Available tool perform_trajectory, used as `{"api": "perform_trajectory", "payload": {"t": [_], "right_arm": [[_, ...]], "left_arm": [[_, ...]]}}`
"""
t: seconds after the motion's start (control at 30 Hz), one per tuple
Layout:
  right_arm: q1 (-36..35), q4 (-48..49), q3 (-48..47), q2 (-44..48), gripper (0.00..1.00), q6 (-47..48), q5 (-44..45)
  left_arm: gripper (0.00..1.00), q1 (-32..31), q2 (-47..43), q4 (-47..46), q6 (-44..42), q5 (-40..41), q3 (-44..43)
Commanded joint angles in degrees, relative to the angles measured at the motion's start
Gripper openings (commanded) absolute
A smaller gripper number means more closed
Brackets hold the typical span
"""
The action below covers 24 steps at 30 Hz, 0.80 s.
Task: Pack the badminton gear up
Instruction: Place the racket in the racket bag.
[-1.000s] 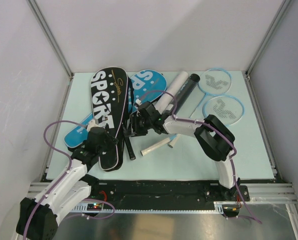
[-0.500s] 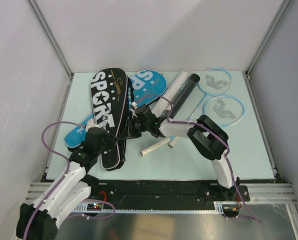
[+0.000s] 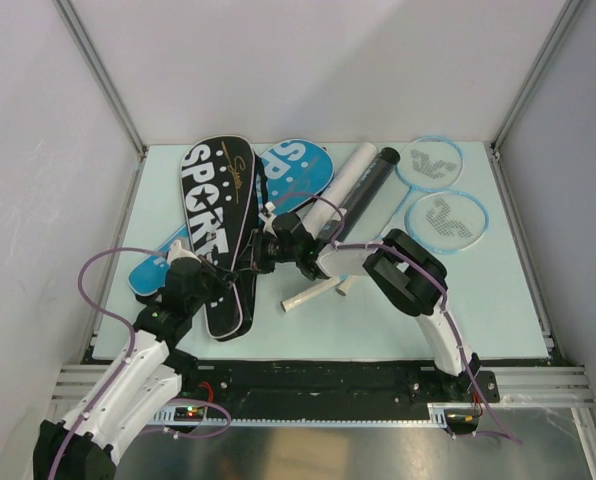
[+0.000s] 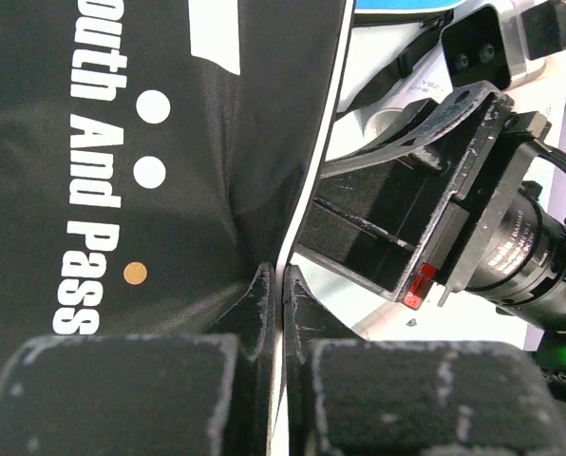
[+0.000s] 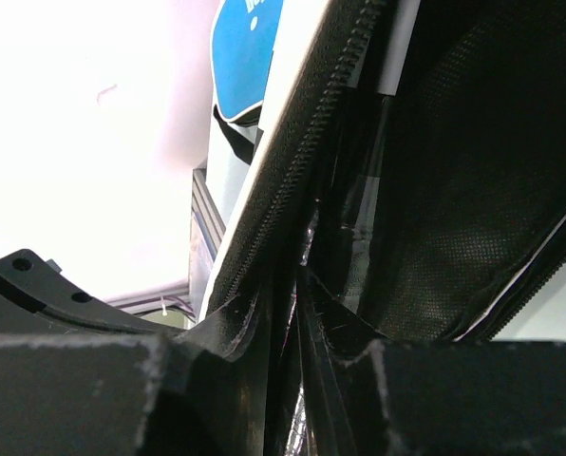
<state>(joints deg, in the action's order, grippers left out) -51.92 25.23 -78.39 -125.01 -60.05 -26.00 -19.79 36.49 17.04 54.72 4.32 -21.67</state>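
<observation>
— Where are the left fingers [image 4: 256, 306]?
— Clamped tight on the white-trimmed edge of the black racket-shaped fabric "SPORT" cover [image 3: 218, 200].
— And the right fingers [image 5: 248, 323]?
— Narrow, pinching that cover's zipper edge. It lies on the table's [image 3: 478, 300] left half, overlapping a blue racket-shaped fabric cover [image 3: 300, 163] toward the far edge.

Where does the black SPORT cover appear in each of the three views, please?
Top external: black SPORT cover left of centre, running far to near.
Left wrist: the cover fills the left half, white lettering showing.
Right wrist: the cover, zipper edge showing, fills centre and right.
Shared landmark: blue cover beside it.
</observation>
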Motion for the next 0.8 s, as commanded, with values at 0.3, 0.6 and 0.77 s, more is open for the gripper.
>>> {"api": "perform_trajectory", "payload": {"t": [0.3,0.6,0.77], "right_arm": [[0.6,-12.2,2.3,9.1,0.24,8.5,9.2],[-1.4,-13.8,2.3,6.6,0.21,8.8,11.6],[-2.8,-4.3,1.4,2.6,0.21,6.3,7.9]], "left_arm": [[0.0,-0.3,0.3,-2.4,1.3,-1.1,0.1],[0.0,-0.2,0.9,-2.4,1.9,-1.0,-0.6],[0.0,-0.3,0.6,-2.6,3.2,-1.6,-0.4]]}}
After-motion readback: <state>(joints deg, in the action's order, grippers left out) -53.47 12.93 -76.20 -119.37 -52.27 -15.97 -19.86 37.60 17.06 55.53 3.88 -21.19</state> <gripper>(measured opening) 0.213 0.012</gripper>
